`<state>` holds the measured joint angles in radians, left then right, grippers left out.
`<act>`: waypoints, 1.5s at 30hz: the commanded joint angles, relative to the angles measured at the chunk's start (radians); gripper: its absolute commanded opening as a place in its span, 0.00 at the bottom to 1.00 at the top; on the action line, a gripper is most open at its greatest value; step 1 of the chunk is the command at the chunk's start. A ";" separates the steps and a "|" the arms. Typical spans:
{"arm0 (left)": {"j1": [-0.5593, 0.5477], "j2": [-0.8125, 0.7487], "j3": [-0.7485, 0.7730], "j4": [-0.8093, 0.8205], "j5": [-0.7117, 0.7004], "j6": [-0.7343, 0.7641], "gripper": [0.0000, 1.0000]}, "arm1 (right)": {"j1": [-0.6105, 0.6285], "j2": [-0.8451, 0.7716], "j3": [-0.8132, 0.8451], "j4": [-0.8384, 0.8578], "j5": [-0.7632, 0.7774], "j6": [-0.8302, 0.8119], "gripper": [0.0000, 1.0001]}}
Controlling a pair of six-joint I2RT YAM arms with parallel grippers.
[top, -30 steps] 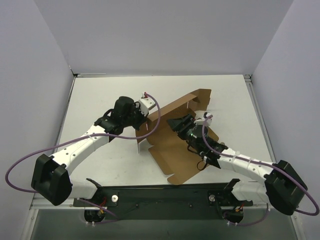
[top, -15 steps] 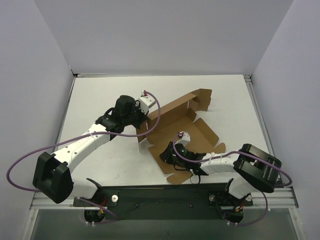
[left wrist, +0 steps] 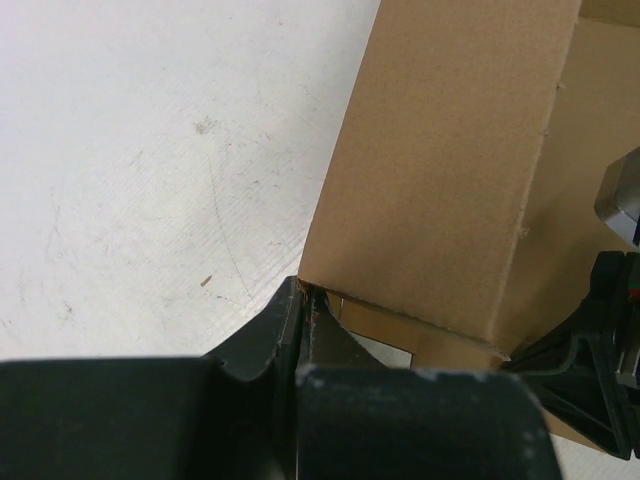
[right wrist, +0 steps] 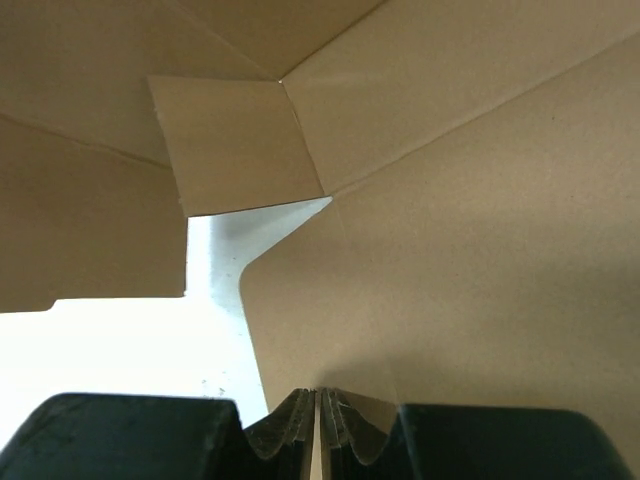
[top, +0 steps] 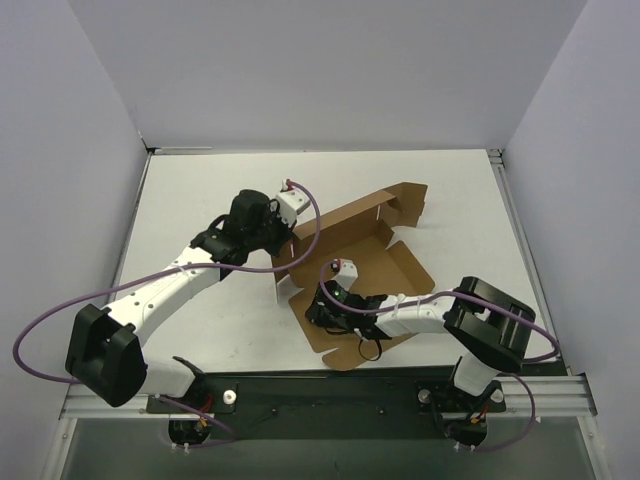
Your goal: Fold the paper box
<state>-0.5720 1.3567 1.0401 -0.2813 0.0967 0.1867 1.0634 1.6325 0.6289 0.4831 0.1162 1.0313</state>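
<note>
White counter (top: pixel 200 190), pale walls (top: pixel 330 70) on three sides. Mid-counter lies the paper box (top: pixel 375 268), partly raised. The right fingers (right wrist: pixel 317 412) are clamped shut on its near flap, and the left fingers (left wrist: pixel 303 312) pinch its left panel. A second earlier the right fingers sat farther back, over the sheet's centre.

The paper box (top: pixel 395 265) sits a little right of the middle of the surface (top: pixel 200 190), half opened out. One long wall stands up along its far-left side, running from near left to far right. The other panels lie flat in front of it and to its right. The left claw (left wrist: pixel 305 295) pinches that wall's left end, coming in from the left. The right claw (right wrist: pixel 317 395) is closer to the arm bases, in front of the left one, nipped on the edge of the sheet's near-left flap.
</note>
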 commanded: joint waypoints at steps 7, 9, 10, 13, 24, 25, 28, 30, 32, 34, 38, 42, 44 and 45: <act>0.020 0.004 0.063 -0.055 0.017 -0.070 0.00 | 0.067 0.118 0.187 -0.457 0.194 -0.093 0.08; 0.021 0.010 0.070 -0.052 0.035 -0.099 0.00 | 0.075 0.121 0.199 -0.463 0.198 -0.102 0.08; 0.021 0.015 0.075 -0.056 0.043 -0.110 0.00 | 0.078 0.122 0.204 -0.463 0.203 -0.111 0.08; 0.027 0.027 0.093 -0.067 0.063 -0.159 0.00 | 0.092 0.130 0.219 -0.477 0.226 -0.114 0.08; 0.018 0.064 0.041 -0.007 0.072 -0.433 0.00 | 0.096 0.138 0.230 -0.479 0.234 -0.111 0.08; 0.014 0.059 0.029 0.017 0.067 -0.449 0.00 | 0.096 0.138 0.230 -0.480 0.235 -0.112 0.08; -0.003 0.045 -0.011 0.066 0.070 -0.509 0.00 | 0.096 0.139 0.230 -0.479 0.240 -0.111 0.07; -0.023 0.038 -0.035 0.088 0.067 -0.529 0.00 | 0.096 0.142 0.230 -0.479 0.238 -0.111 0.07; -0.049 0.042 -0.037 0.080 0.020 -0.506 0.00 | 0.096 0.138 0.229 -0.480 0.240 -0.111 0.07; -0.081 0.054 -0.026 0.051 -0.011 -0.475 0.00 | 0.096 0.132 0.219 -0.479 0.246 -0.109 0.07; -0.098 0.082 -0.006 0.019 -0.076 -0.414 0.00 | 0.098 0.095 0.198 -0.469 0.257 -0.108 0.09; -0.120 0.076 -0.002 0.008 -0.146 -0.368 0.00 | 0.102 -0.002 0.151 -0.466 0.309 -0.091 0.37; -0.131 0.073 -0.003 0.010 -0.161 -0.349 0.00 | 0.104 -0.080 0.129 -0.478 0.332 -0.082 0.46; -0.135 0.074 0.000 0.008 -0.175 -0.343 0.00 | 0.104 -0.107 0.115 -0.479 0.347 -0.079 0.54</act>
<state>-0.6819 1.4132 1.0290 -0.1764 -0.0338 -0.1967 1.1690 1.6436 0.8005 0.1154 0.3595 0.9455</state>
